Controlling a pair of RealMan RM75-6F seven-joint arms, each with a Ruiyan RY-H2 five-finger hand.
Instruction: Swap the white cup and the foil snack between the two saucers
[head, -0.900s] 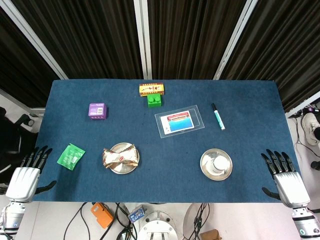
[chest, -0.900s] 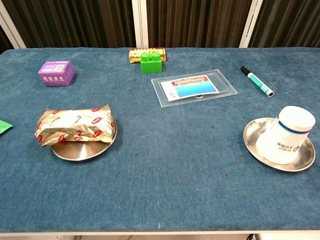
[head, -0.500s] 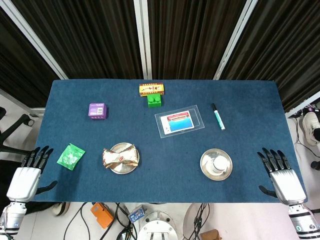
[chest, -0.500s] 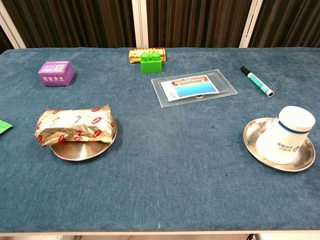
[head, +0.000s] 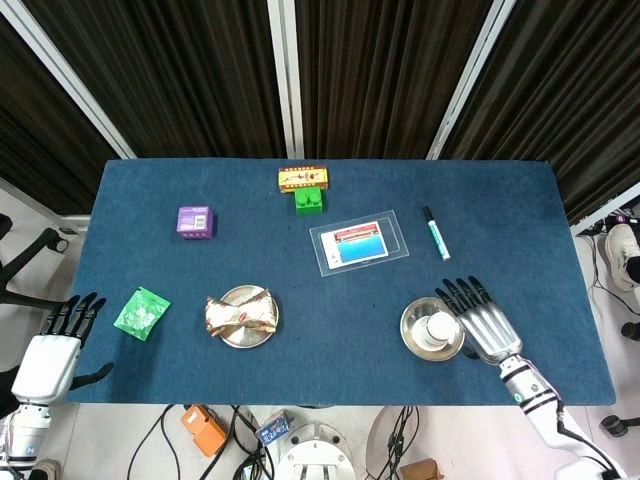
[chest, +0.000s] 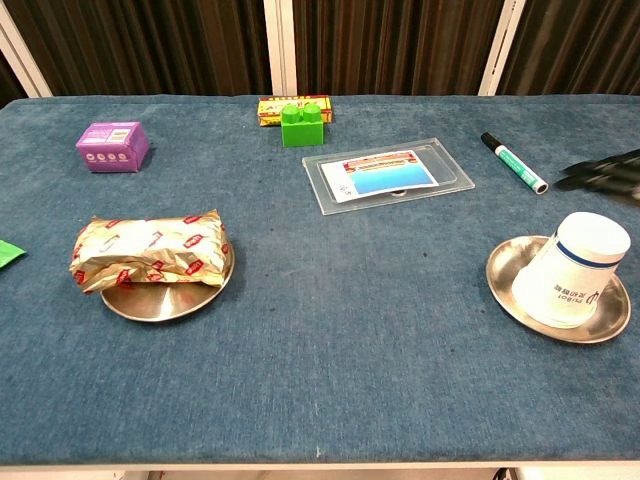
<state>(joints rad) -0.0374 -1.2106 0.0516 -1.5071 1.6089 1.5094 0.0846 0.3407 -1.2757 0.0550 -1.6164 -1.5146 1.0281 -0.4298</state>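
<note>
Steel saucers are sitting well apart on the blue tabletop (head: 330, 300): the left saucer (chest: 165, 296) is carrying the foil snack (chest: 150, 249), the right saucer (chest: 512, 283) the upturned white cup (chest: 573, 269). Just beside that cup, the right hand (head: 482, 322) is hovering with its fingers (chest: 600, 172) spread, holding nothing. Off the near left corner, the left hand (head: 55, 350) is hanging, fingers likewise splayed and empty.

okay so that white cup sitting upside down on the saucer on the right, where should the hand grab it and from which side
Probably around the tapered side wall of the white cup, coming from its right, where the right hand hovers open. The cup stands inverted, its wide rim down on the saucer, so only the wall offers the fingers a hold. Wrap it above the saucer's raised lip.
</note>
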